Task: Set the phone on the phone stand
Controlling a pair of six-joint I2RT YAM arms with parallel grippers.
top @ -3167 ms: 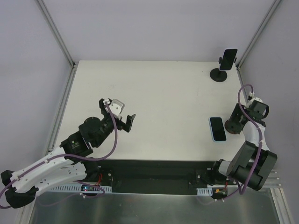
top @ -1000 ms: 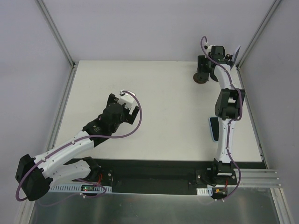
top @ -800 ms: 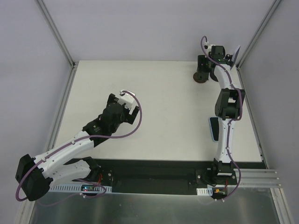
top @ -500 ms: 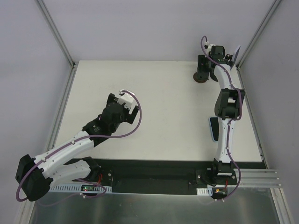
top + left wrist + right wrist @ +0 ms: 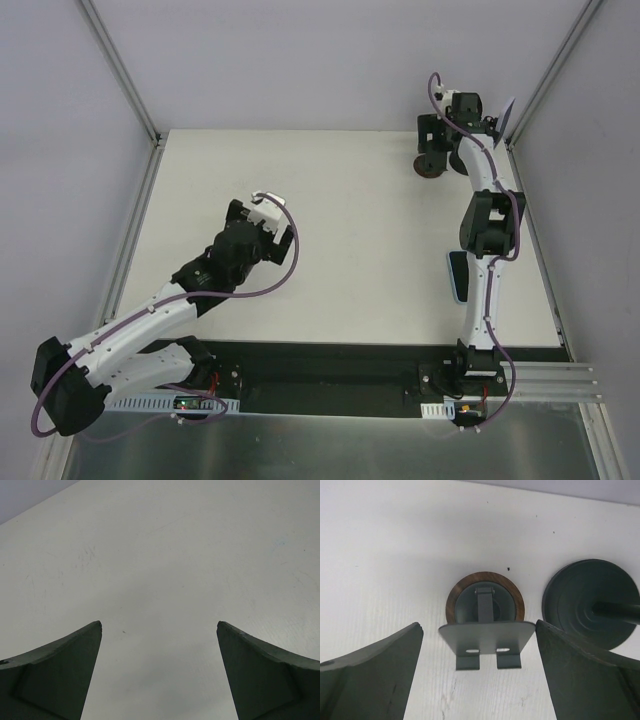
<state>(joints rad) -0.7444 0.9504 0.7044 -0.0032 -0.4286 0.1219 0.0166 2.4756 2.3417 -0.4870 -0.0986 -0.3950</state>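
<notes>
The phone (image 5: 457,280), dark-screened with a light blue edge, lies flat at the right of the table, partly under my right arm. The phone stand (image 5: 428,168) sits near the far right corner. Its brown-rimmed round base (image 5: 485,605) and slanted grey back plate (image 5: 487,636) fill the right wrist view. My right gripper (image 5: 479,625) is open, one finger on each side of the plate, with a gap showing on the left. My left gripper (image 5: 159,625) is open over bare table at mid-left (image 5: 272,222).
A second holder with a black round base (image 5: 590,605) and a rod stands just right of the phone stand. A device (image 5: 507,110) on it peeks out behind my right wrist. Grey walls and metal frame posts (image 5: 120,70) close in the table.
Since three seconds ago my right arm has stretched from beside the phone to the far right corner, where the stand now sits. Its wrist just shifted slightly back. My left arm reached forward a little.
</notes>
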